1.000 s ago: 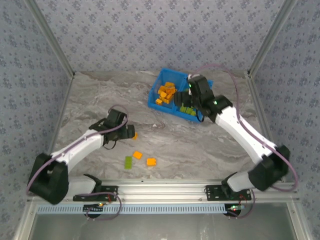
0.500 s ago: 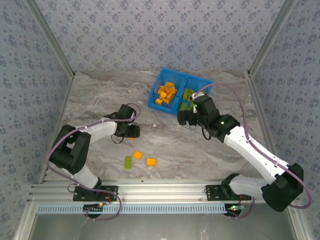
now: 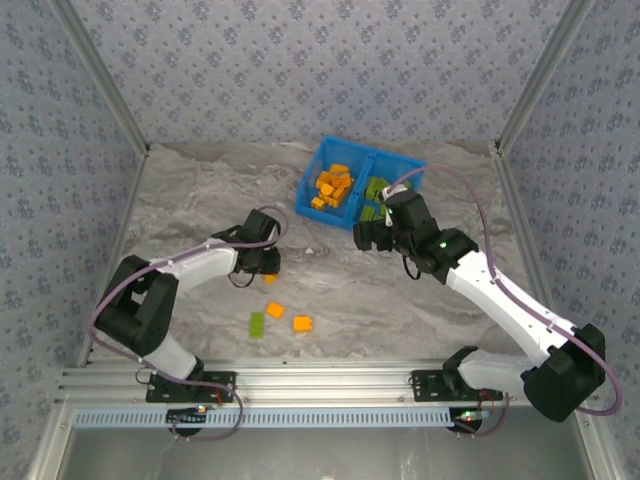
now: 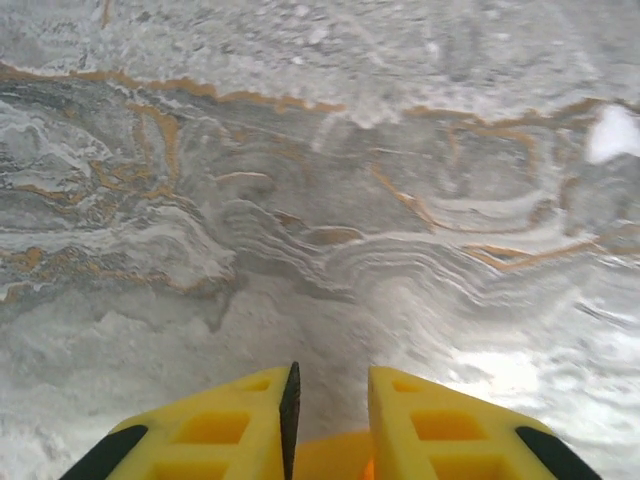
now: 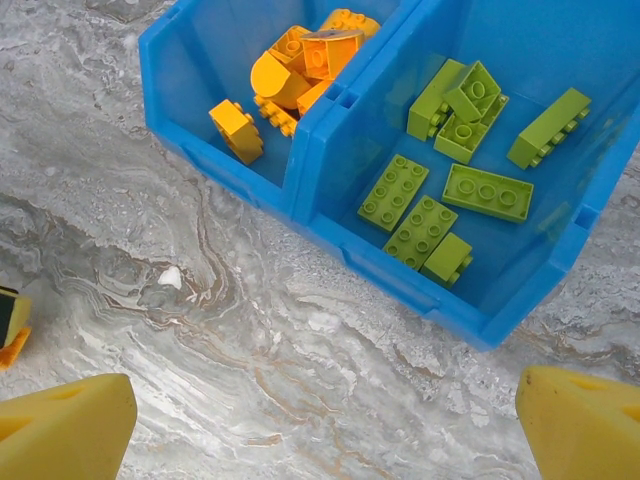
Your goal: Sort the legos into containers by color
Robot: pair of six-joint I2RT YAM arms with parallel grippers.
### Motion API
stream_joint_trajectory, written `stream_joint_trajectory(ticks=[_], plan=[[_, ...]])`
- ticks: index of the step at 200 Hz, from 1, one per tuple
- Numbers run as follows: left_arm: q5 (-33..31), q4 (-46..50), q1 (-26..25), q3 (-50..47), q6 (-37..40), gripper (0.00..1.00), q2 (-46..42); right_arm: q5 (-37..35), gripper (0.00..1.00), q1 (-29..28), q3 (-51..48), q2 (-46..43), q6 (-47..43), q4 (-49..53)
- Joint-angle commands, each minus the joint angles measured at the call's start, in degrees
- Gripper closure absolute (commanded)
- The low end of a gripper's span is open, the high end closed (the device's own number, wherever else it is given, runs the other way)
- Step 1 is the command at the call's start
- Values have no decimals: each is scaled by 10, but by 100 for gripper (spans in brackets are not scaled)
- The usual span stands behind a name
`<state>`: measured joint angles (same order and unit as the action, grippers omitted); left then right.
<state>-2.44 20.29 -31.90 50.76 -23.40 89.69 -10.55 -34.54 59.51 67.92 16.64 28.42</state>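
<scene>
Well, nearest to us three loose legos (image 3: 275,310) lie on the desk (image 3: 180,200), two orange and one green, close to the front rail (image 3: 320,378). Just past them our left hand (image 3: 264,262) is closing on an orange brick (image 4: 335,458). We see only a bit of it low between the fingers (image 4: 440,430). So we think the hold may be thin, and the brick could slip out on the lift.

Farther on, our right hand (image 3: 368,237) hangs wide and empty just in front of the blue bin (image 5: 230,185). It sits near the way to the orange side (image 5: 195,60), so our arms could bump. The green side (image 5: 520,50) is right next door, and a drop past the middle wall (image 5: 315,140) would mix the colors. The desk in between is bare, with lots of room.
</scene>
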Motion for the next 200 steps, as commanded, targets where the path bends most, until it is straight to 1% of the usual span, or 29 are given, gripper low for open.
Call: stream_joint_trajectory(ticks=[1,18,34,44,49,53,67,75,82,92,105,119,135,147,168,183,200], plan=[[-48,28,-36,64,14,83,-48,-8,0,-3,17,-6,1,13],[-66,22,-50,108,34,84,-49,-10,0,-3,17,-10,5,12],[-83,15,-52,145,43,86,-34,-11,0,-3,20,-13,9,16],[-90,16,-52,170,49,84,-17,-11,0,-3,20,-15,11,20],[-94,30,-52,187,47,80,-7,-12,0,-3,20,-17,12,22],[-99,44,-52,201,44,74,2,-12,0,-3,20,-18,12,26],[-113,84,-60,225,35,45,20,-15,0,-3,19,-24,15,41],[-115,95,-66,222,35,35,20,-15,0,-3,13,-30,18,47],[-113,104,-70,211,36,31,17,-12,0,-3,7,-35,21,49],[-102,117,-74,189,37,28,9,-6,0,-3,-2,-42,24,51],[-94,145,-73,157,23,22,-5,1,0,-3,-12,-47,29,52],[-90,180,-75,129,-15,13,-19,10,0,-3,-16,-48,31,50],[-83,182,-88,89,-80,1,-39,21,0,-4,-17,-42,31,38],[-89,196,-100,63,-143,1,-50,25,0,-3,-15,-32,29,30],[-100,189,-111,23,-235,1,-50,30,0,-4,1,-6,24,29],[-95,150,-111,0,-282,1,-40,35,0,-4,9,5,20,30],[-76,119,-114,-15,-316,2,-20,36,0,-4,13,9,18,33]])
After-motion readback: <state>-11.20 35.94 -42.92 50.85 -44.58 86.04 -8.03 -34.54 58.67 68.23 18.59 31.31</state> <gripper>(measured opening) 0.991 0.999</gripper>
